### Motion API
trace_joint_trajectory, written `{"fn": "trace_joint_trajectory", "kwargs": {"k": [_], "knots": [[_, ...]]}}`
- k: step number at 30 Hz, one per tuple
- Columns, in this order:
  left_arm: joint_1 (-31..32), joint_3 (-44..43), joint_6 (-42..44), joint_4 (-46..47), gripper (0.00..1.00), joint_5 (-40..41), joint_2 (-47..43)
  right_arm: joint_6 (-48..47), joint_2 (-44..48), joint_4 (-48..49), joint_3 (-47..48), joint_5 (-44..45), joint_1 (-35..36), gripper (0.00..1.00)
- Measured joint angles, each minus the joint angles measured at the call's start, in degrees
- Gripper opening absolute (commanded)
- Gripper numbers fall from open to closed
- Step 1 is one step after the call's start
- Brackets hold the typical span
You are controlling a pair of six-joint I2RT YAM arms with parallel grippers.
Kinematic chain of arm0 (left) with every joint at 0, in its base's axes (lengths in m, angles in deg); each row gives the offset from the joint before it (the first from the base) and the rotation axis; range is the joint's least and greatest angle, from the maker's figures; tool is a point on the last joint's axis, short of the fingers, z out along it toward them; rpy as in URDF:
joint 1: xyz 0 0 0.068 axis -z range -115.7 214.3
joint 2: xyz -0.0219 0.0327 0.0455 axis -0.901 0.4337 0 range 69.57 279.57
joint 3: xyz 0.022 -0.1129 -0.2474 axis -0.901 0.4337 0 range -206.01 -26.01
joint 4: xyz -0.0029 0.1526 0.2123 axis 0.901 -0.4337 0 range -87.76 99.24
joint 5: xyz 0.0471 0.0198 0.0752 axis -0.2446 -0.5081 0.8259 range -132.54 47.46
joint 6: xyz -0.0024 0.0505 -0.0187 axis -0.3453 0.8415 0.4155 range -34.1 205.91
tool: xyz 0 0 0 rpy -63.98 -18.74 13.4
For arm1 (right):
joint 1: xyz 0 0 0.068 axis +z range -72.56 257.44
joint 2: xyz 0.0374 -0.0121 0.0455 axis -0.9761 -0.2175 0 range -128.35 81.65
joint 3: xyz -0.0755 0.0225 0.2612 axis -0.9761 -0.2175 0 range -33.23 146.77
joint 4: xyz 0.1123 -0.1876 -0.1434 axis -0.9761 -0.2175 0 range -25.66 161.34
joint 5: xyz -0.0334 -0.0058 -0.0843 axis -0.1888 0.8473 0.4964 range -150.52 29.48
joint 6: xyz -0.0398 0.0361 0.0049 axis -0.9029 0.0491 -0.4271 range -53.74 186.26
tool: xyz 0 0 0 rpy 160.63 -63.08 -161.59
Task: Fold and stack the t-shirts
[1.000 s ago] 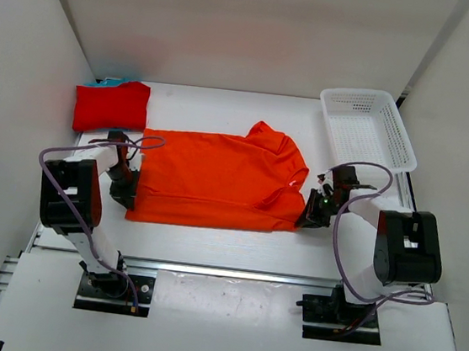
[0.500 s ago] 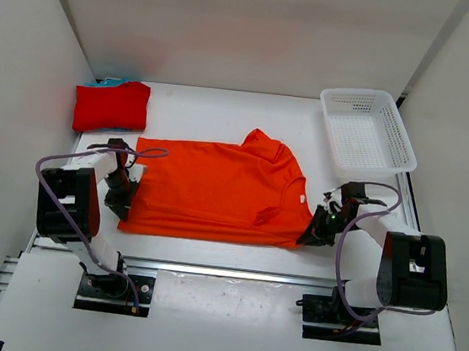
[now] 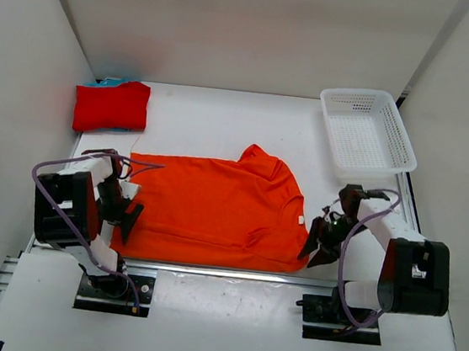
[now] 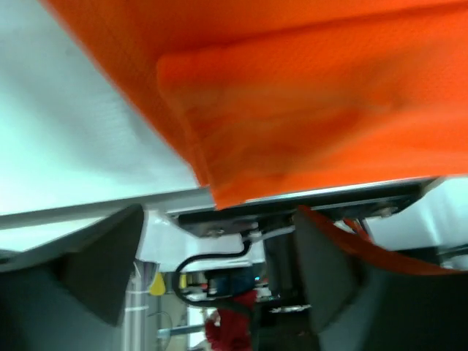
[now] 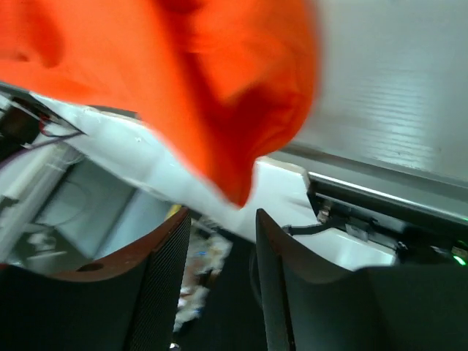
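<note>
White tabletop [image 3: 224, 115] inside a white-walled enclosure carries the work. The orange t-shirt [image 3: 213, 211] lies spread flat close to the front edge. Its long axis runs left to right, with the hem at the left, the collar at the right and one sleeve bunched toward the far side. The left gripper [image 3: 128, 218] sits at the near hem corner. In the left wrist view its fingers [image 4: 102, 263] are spread wide, and the cloth corner hangs between them unpinched. The right gripper [image 3: 318, 243] sits at the near shoulder corner. Its fingers [image 5: 157, 292] stand parted with a clear gap, and the cloth tip ends above that gap. Each arm is nearest its own end of the garment, and the cloth lies inboard of both tools. A fold would therefore likely call for gripping the far edge and carrying it toward the bases. The red t-shirt [image 3: 111, 106] lies folded at the far left on the teal-blue t-shirt [image 3: 109, 82], well apart. The white mesh basket [image 3: 358, 95] stands at the far right.
</note>
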Motion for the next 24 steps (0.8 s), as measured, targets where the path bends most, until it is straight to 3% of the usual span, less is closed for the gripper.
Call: {"fn": "trace_joint_trajectory", "kwargs": {"k": [3, 9, 13, 18, 20, 24], "knots": [[-1.77, -2.58, -0.17, -2.12, 0.99, 0.42, -0.37, -0.68, -2.34, -4.5, 9.4, 2.58, 3.8, 0.46], [-2.71, -21.68, -1.68, 4.55, 0.97, -0.5, -0.44, -2.25, -19.87, -0.7, 48.76, 8.94, 10.91, 0.4], [0.0, -30.21, -4.94, 12.74, 0.92, -1.75, 1.92, -1.03, -37.11, 1.55, 74.05, 10.45, 11.58, 0.39], [0.39, -32.61, -11.13, 23.12, 0.93, -6.01, 9.09, 1.07, -64.39, 0.72, 111.25, 13.22, 9.88, 0.4], [0.2, -33.7, -13.05, 25.4, 0.93, -6.93, 13.2, 1.27, -70.66, 0.07, 116.54, 13.97, 9.33, 0.42], [1.05, -35.56, -14.62, 27.78, 0.94, -6.43, 20.39, 1.36, -75.63, -3.58, 116.37, 13.97, 9.64, 0.43]]}}
